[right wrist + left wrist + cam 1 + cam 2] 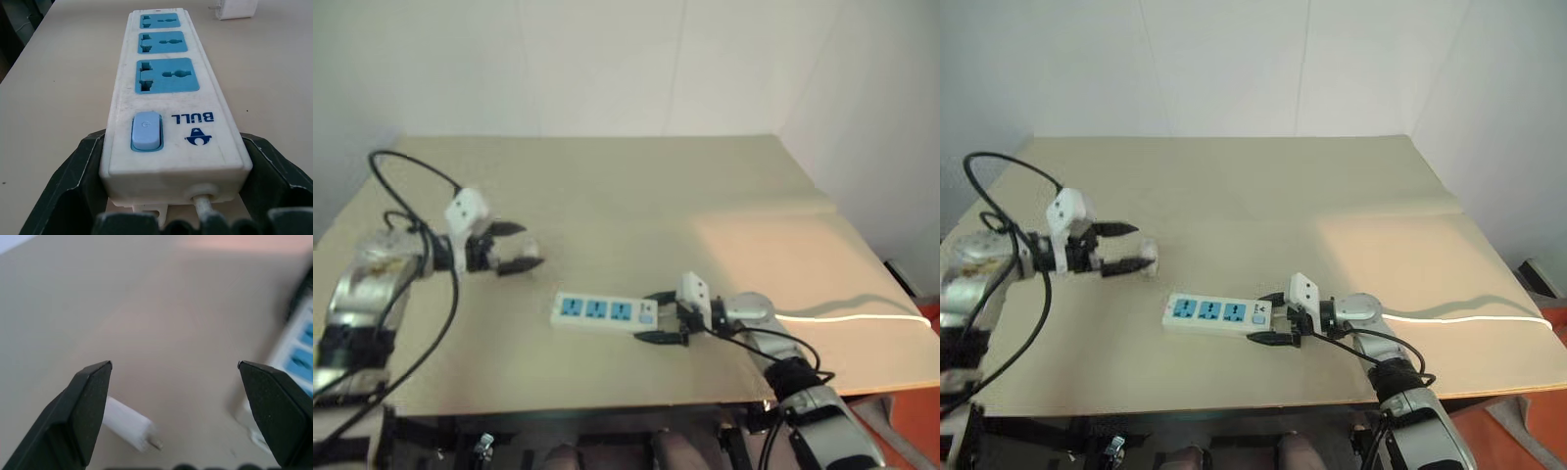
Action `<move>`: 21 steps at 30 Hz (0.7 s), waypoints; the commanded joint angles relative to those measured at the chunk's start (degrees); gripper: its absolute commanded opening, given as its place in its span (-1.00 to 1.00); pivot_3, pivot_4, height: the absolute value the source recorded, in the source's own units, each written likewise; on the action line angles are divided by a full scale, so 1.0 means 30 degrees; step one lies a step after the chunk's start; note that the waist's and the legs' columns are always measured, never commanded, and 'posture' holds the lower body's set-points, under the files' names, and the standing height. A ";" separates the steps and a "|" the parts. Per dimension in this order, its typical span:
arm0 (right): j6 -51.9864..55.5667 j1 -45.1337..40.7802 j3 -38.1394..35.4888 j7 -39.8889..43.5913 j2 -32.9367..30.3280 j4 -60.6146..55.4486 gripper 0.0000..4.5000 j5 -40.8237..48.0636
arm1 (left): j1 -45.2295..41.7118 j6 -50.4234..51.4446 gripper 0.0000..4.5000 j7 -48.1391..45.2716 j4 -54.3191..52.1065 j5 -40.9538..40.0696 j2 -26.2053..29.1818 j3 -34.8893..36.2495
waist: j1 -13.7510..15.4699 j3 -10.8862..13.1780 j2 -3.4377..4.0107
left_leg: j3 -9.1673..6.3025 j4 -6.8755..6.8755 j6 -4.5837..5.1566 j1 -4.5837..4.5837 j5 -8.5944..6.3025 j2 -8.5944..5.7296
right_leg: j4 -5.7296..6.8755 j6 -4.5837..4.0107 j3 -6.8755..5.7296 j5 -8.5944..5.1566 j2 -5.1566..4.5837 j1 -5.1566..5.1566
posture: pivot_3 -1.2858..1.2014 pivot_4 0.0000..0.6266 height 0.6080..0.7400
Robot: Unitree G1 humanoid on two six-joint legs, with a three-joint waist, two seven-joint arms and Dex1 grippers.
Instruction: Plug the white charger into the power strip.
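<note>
A: Items on the beige table [636,186]?
B: One long white power strip [605,312], lower centre, lying left-right; three blue sockets; "BULL" printed beside its one switch. One small white charger block [237,8], beyond its far end.
A: Grippers?
B: Right gripper [664,315] clasps the switch end. Left gripper [521,247] gapes, empty, above the charger.

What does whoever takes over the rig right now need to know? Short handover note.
Left gripper: open, empty, hovering by the white charger, which lies loose on the table.
Right gripper: fingers clamped on both sides of the power strip at its switch end, steadying it flat on the table.
Done: strip is braced.
Left: grasp the charger, carry it over, push it into one of the three blue sockets, all free.
</note>
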 commanded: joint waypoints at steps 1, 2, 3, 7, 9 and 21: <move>-0.0625 -0.0116 0.0193 -0.0312 0.0309 0.0255 0.53 -0.0449 | -0.3527 0.4626 1.00 0.2334 -0.0152 0.0188 -0.0427 -0.0056 | -0.0155 0.0000 0.0001 | 0.0010 -0.0001 -0.0001 0.0008 -0.0001 0.0000 | 0.0007 -0.0004 0.0016 0.0002 -0.0001 -0.0004 | 0.03 -0.52 1.00; -0.0630 -0.0057 0.0143 -0.0407 0.0324 0.0201 0.53 -0.0472 | -0.4767 0.6203 1.00 0.3159 0.0073 0.0556 -0.0686 -0.0437 | -0.0180 0.0000 -0.0001 | 0.0007 -0.0003 -0.0001 0.0004 -0.0001 -0.0005 | 0.0020 -0.0013 0.0016 0.0007 -0.0004 -0.0008 | 0.03 -0.52 1.00; -0.0597 0.0019 0.0097 -0.0463 0.0319 0.0113 0.53 -0.0459 | -0.5720 0.7339 1.00 0.3904 0.0214 0.0839 -0.0957 -0.0663 | -0.0250 0.0000 0.0000 | -0.0002 -0.0003 -0.0002 -0.0003 -0.0002 -0.0003 | 0.0023 -0.0017 0.0009 0.0009 -0.0004 -0.0013 | 0.03 -0.52 1.00; -0.0429 0.0445 0.0003 -0.0690 0.0210 -0.0371 0.53 -0.0440 | -0.9070 1.1603 1.00 0.6348 0.1876 0.1722 -0.2381 -0.1342 | -0.0419 0.0001 0.0001 | -0.0002 -0.0004 -0.0003 0.0031 -0.0002 -0.0042 | 0.0105 -0.0011 0.0025 0.0003 -0.0030 -0.0012 | 0.03 -0.52 1.00; -0.0380 0.0702 0.0019 -0.0775 0.0115 -0.0684 0.53 -0.0433 | -1.0775 1.4149 1.00 0.7379 0.3025 0.1982 -0.3202 -0.1553 | -0.0440 0.0001 0.0000 | -0.0016 -0.0003 -0.0004 0.0037 -0.0001 -0.0053 | 0.0119 0.0049 0.0017 -0.0033 -0.0031 -0.0007 | 0.03 -0.52 1.00; 0.0253 0.1442 0.0120 -0.1403 -0.0102 -0.1873 0.53 -0.0422 | -1.5928 1.8507 1.00 1.1166 1.3368 0.3957 -0.5705 -0.3276 | -0.0510 0.0019 0.0012 | -0.0021 -0.0007 -0.0023 0.0024 -0.0005 -0.0079 | 0.0158 0.0169 0.0034 -0.0114 -0.0044 -0.0040 | 0.03 -0.52 1.00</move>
